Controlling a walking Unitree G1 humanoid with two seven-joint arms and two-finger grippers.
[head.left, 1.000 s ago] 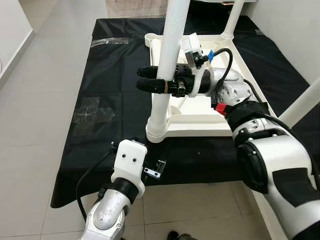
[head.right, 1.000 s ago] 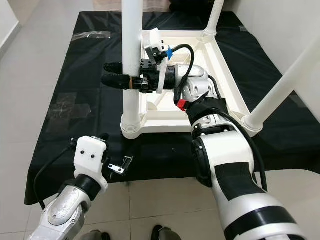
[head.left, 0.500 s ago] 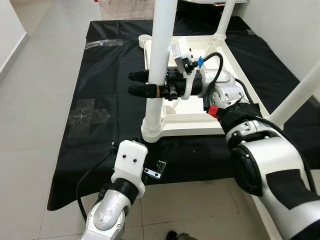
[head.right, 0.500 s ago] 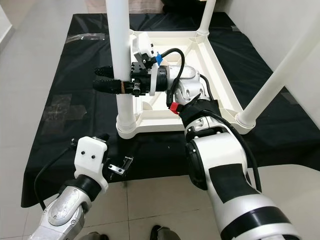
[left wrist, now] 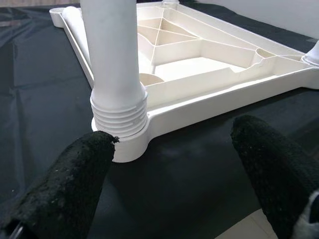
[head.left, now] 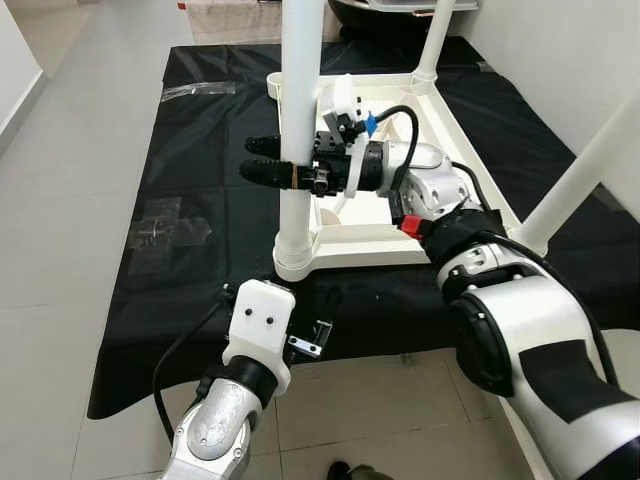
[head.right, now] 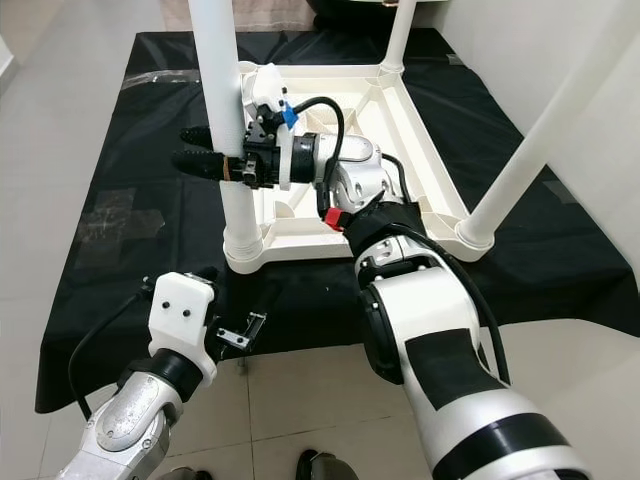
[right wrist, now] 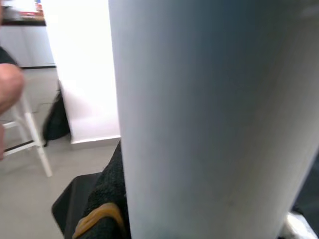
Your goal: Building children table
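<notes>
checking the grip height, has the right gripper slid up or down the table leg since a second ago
No. The right gripper grips the white table leg at the same height above the leg's ribbed collar; the picture shift is camera motion.

We count one white tabletop frame (head.right: 400,120), lying upside down on one black sheet (head.right: 130,150). Three white legs stand in the frame: one leg (head.right: 222,110) at the near-left corner, one (head.right: 545,140) at the near-right corner, one (head.right: 395,35) at the far-right corner. One empty socket (head.left: 275,80) sits at the far-left corner. We count two end effectors: right end effector (head.right: 200,162), left end effector (left wrist: 169,164).
</notes>
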